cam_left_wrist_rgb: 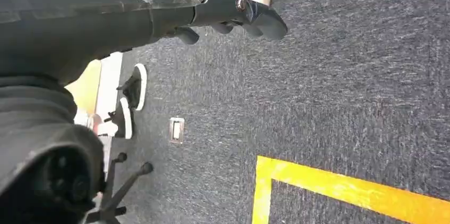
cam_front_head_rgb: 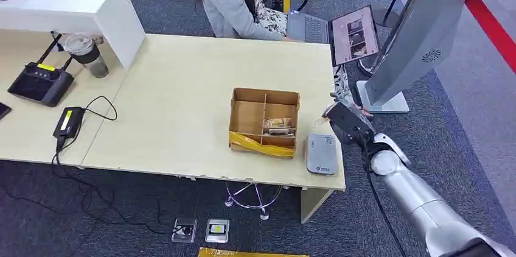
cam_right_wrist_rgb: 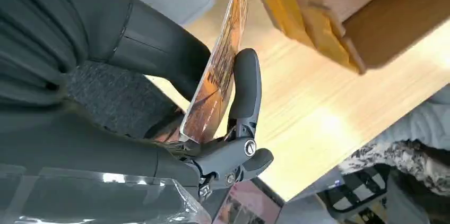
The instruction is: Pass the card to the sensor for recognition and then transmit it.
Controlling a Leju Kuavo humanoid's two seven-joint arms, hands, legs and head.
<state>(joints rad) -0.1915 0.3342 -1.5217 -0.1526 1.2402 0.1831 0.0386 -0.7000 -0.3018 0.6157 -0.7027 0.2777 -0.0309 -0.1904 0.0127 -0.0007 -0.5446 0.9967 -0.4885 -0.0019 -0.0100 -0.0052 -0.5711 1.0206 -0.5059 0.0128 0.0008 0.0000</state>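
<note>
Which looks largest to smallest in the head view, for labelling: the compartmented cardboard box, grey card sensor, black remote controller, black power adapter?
1. Compartmented cardboard box.
2. Black remote controller.
3. Grey card sensor and black power adapter look alike in size; not ranked.

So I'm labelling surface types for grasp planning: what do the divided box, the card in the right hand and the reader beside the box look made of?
Box: brown corrugated cardboard, matte, yellow tape along one edge. Card: thin, glossy print, likely plastic or coated paper. Reader: smooth grey plastic casing, it seems.
</note>
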